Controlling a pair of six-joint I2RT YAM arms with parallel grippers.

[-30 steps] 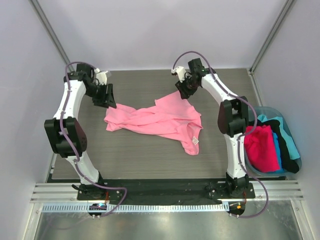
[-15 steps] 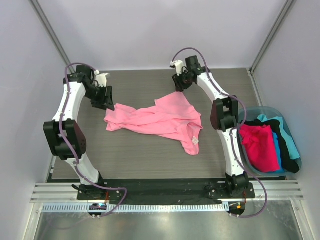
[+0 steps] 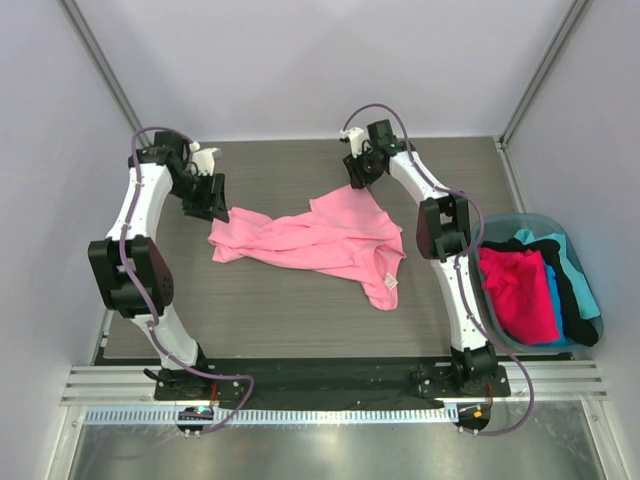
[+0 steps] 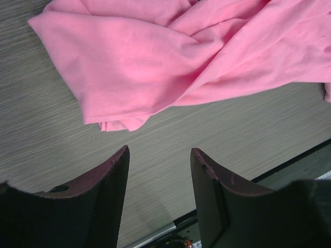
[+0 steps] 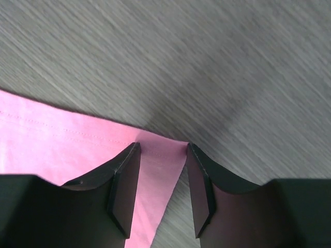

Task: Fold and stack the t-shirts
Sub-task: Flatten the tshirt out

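A light pink t-shirt [image 3: 320,240] lies crumpled in the middle of the table, its small white neck tag [image 3: 391,282] at the near right. My left gripper [image 3: 218,205] is open and empty, just off the shirt's left end; in the left wrist view [image 4: 159,155] the shirt [image 4: 155,62] lies beyond the fingertips over bare table. My right gripper [image 3: 358,178] is open at the shirt's far corner. In the right wrist view [image 5: 161,150] that corner [image 5: 155,175] lies between the jaws, which stand apart.
A light-blue tub [image 3: 541,217] stands at the right table edge, holding a hot pink shirt [image 3: 520,295], a black one [image 3: 566,285] and a teal one [image 3: 588,300]. White walls enclose the wood-grain table [image 3: 280,310].
My right gripper has moved left and toward the back wall, settling over the shirt's far corner. My left gripper has shifted only slightly. The shirt has not moved.
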